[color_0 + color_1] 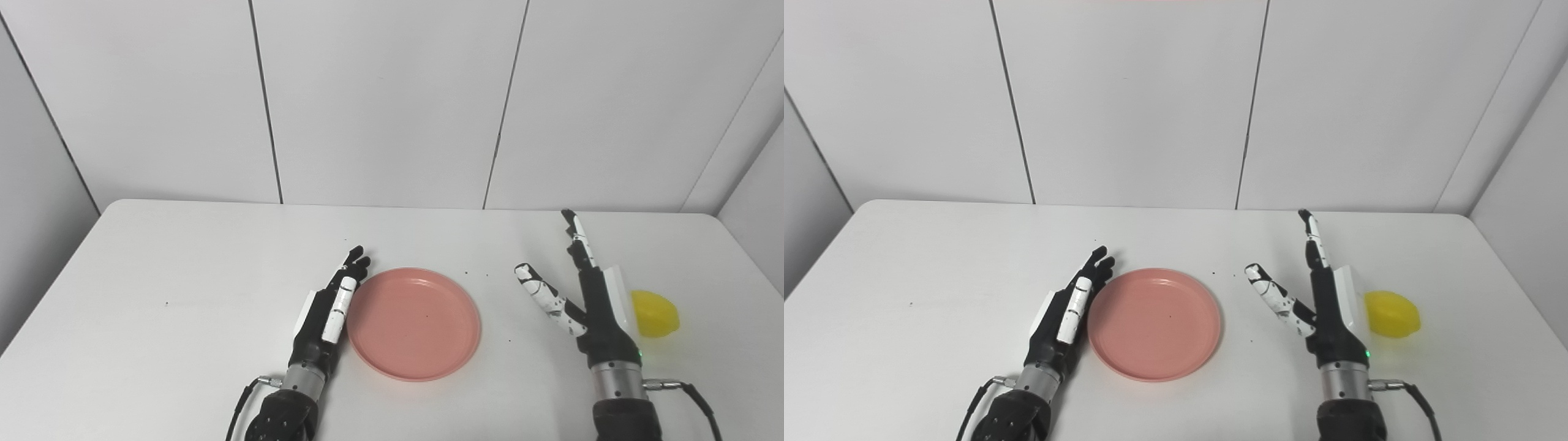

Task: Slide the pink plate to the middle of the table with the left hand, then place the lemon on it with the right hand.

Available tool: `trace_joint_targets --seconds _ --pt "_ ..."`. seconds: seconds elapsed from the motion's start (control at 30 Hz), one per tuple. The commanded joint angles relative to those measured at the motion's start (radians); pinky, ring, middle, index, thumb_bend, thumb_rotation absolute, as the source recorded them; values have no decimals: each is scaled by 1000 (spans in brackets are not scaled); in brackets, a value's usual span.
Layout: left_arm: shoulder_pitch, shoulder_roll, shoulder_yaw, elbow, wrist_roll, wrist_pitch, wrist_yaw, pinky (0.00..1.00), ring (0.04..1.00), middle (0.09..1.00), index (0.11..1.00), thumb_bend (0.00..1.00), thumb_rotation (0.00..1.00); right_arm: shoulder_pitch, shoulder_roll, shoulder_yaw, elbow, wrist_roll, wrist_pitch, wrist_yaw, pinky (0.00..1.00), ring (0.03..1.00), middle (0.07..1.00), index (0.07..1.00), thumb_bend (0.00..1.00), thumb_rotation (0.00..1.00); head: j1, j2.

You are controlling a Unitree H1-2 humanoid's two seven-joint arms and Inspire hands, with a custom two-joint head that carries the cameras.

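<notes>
Pink plate (413,323) lies near the middle of the white table (184,257), the left hand (327,312) flat-fingered against its left rim as a pusher, while the right hand (588,306), spread and empty, stands just beside the lemon (655,313), which it has yet to grasp.

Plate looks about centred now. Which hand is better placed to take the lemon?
Right. The right hand is open right beside the lemon; the left hand sits against the pink plate's left rim.
</notes>
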Motion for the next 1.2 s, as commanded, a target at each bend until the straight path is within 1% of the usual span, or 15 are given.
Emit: trace_joint_targets --seconds 0.0,0.13,0.3,0.37,0.5,0.53,0.6,0.63,0.77,0.83,0.9,1.03,1.07,1.1,1.17 --pt "2 -10 -2 -17 11 -12 0 944 934 918 923 602 1000 -29 -10 -11 -40 -2 -34 -8 862 919 937 926 678 721 0 -1" --pt "5 -9 6 -27 9 -7 6 920 925 913 921 595 1000 -35 -51 -47 -51 -4 2 9 874 921 930 919 707 717 -12 4" --pt "6 -3 8 -25 18 -34 12 914 919 909 915 583 1000 -30 -87 -81 -68 -34 54 33 833 900 924 918 751 708 -29 3" --pt "6 -1 10 -21 20 -42 15 917 916 906 910 585 1000 -27 -104 -88 -78 -50 80 50 832 900 922 911 761 682 -37 0" --pt "6 -1 22 -20 19 -47 16 933 921 909 910 577 1000 -30 -140 -96 -89 -81 121 80 782 862 883 879 782 631 -45 -1" --pt "6 0 26 -17 19 -52 17 934 922 910 910 577 1000 -30 -154 -103 -82 -75 116 84 778 858 880 876 785 627 -49 -3" --pt "7 1 34 -13 17 -59 18 933 919 904 900 598 1000 -27 -177 -116 -71 -54 108 98 778 852 868 858 791 578 -60 -3" --pt "6 4 37 -11 14 -61 15 935 919 904 898 606 1000 -26 -188 -119 -67 -52 113 107 783 852 867 854 786 568 -77 -6" --pt "4 13 48 -9 -1 -70 -2 944 922 905 897 631 1000 -22 -224 -119 -73 -94 168 139 776 853 868 854 799 588 -113 -7" --pt "3 12 52 -7 -3 -75 -4 948 921 903 894 632 1000 -19 -241 -122 -76 -113 189 151 764 848 869 858 809 593 -113 -7" --pt "3 11 53 -3 -1 -85 -4 931 915 900 892 631 1000 -14 -253 -134 -78 -107 208 162 760 843 870 859 827 585 -122 -12" --pt "2 12 53 3 2 -85 -8 925 915 900 891 639 1000 -6 -266 -157 -75 -85 226 177 760 843 868 855 841 517 -134 -8" --pt "1 13 54 4 0 -85 -10 927 917 901 892 640 1000 -5 -270 -161 -73 -81 230 181 751 844 875 859 880 470 -134 -8" --pt "0 16 57 3 -3 -86 -12 926 914 900 891 644 1000 -6 -274 -163 -72 -81 244 188 707 819 879 861 915 423 -155 -7" --pt "-2 19 65 3 -8 -94 -10 921 910 898 889 637 1000 -10 -279 -163 -72 -82 269 201 588 732 891 865 953 385 -173 -7"
